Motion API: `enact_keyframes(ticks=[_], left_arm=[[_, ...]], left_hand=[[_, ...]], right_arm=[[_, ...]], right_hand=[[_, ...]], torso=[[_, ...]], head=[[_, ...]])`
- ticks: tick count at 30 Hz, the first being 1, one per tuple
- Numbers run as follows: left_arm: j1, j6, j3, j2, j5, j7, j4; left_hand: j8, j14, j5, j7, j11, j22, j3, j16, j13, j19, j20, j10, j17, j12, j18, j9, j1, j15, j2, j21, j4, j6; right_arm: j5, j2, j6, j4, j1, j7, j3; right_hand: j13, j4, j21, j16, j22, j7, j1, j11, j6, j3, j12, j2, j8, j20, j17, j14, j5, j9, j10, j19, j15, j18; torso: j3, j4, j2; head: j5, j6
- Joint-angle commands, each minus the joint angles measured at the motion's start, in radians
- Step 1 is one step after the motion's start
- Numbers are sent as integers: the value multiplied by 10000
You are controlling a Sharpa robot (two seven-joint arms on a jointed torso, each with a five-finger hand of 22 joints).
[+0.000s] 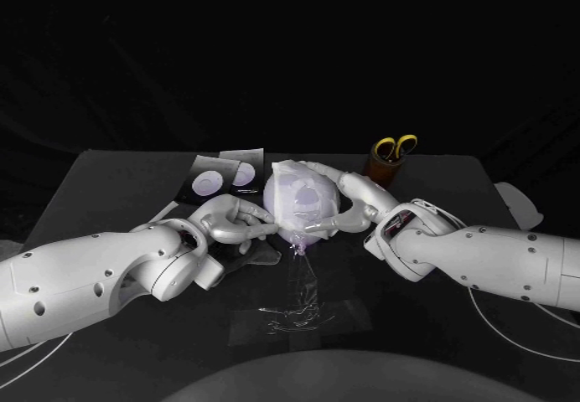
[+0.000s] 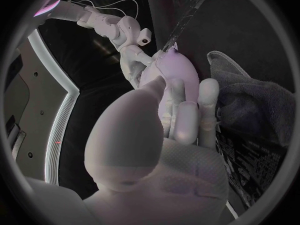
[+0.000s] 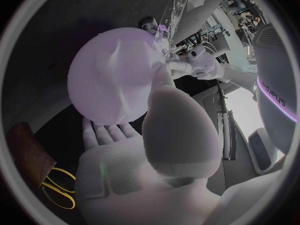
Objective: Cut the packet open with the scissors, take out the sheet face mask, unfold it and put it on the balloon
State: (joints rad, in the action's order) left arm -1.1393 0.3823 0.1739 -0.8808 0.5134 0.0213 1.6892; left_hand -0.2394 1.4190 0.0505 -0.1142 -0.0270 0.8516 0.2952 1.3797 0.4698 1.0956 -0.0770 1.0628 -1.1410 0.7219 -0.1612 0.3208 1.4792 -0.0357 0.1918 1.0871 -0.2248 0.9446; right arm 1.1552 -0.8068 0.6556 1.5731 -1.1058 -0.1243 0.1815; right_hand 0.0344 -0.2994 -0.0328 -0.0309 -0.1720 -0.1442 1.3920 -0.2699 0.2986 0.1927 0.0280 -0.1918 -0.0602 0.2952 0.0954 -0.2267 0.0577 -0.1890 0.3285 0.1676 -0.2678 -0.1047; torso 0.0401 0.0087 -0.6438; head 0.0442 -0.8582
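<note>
The pale lilac balloon [image 1: 296,197] stands on a clear stem [image 1: 300,264] at mid table. A thin white sheet mask [image 1: 309,203] with eye openings clings to its front. My left hand [image 1: 235,222] is curled, with its fingertips against the balloon's [image 2: 178,67] left side, holding nothing. My right hand [image 1: 350,199] cups the balloon [image 3: 115,77] from the far right, with its fingers [image 3: 106,132] behind it and its thumb [image 3: 172,120] on the front. The yellow-handled scissors [image 1: 394,148] stand in a brown holder [image 1: 387,170].
Cut white packet pieces [image 1: 224,172] lie behind my left hand. A dark grey cloth [image 2: 250,95] lies under my left wrist. Crumpled clear film [image 1: 296,314] lies on the black table [image 1: 121,184] near the front edge.
</note>
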Motion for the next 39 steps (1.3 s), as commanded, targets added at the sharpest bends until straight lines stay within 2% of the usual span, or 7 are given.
enact_keyframes(ticks=[1,13,22,33,39], left_arm=[[-3,-208,-11,49,-470,356,51],[-1,-246,-11,50,-1315,639,79],[-1,-403,-11,41,-1446,634,102],[-1,-615,-11,52,-1801,593,135],[-1,-680,-11,66,-2168,550,143]], left_hand=[[72,74,3,75,-1,210,-36,166,453,51,12,-264,-158,702,130,-47,141,-13,-48,174,-54,51],[101,337,-19,93,106,1025,-38,627,1127,420,46,-404,-826,1954,255,-95,316,-56,-112,805,-104,262],[-115,391,-17,191,174,1254,-56,722,1297,521,65,-389,-955,2322,289,-15,324,-108,-153,981,-131,722],[-131,517,-20,203,186,1588,-174,862,1400,745,89,-272,-1233,2559,352,-14,167,-130,-98,1224,-239,799],[-153,604,-21,226,189,1835,-411,949,1954,919,108,139,-1397,3061,399,-8,-69,-132,34,1405,-392,890]], right_arm=[[44,20,-364,20,48,51,35],[42,21,-374,21,48,54,35],[41,20,-379,11,49,56,35],[41,27,-383,7,49,57,35],[41,30,-385,2,49,60,35]], right_hand=[[9,-7,-16,3,14,-1549,-2,-12,88,-54,65,63,-24,-12,-17,64,-55,-12,-65,41,-13,159],[9,-7,-16,3,14,-1549,-2,-12,88,-54,65,63,-24,-12,-17,64,-55,-12,-65,41,-13,159],[9,-7,-16,3,14,-1549,-2,-12,88,-54,65,63,-24,-12,-17,64,-55,-12,-65,41,-13,159],[9,-7,-16,6,22,-1550,-13,-18,116,-53,66,60,-32,-11,-25,74,-57,-22,-71,40,-22,168],[9,-7,-16,6,22,-1550,-13,-18,116,-53,66,60,-32,-11,-25,74,-57,-22,-71,40,-22,168]], torso=[[1,-1,3],[4,1,1],[3,10,4],[0,7,2],[3,6,3]], head=[[5,-7],[19,-12],[34,-14],[43,-7],[52,-16]])
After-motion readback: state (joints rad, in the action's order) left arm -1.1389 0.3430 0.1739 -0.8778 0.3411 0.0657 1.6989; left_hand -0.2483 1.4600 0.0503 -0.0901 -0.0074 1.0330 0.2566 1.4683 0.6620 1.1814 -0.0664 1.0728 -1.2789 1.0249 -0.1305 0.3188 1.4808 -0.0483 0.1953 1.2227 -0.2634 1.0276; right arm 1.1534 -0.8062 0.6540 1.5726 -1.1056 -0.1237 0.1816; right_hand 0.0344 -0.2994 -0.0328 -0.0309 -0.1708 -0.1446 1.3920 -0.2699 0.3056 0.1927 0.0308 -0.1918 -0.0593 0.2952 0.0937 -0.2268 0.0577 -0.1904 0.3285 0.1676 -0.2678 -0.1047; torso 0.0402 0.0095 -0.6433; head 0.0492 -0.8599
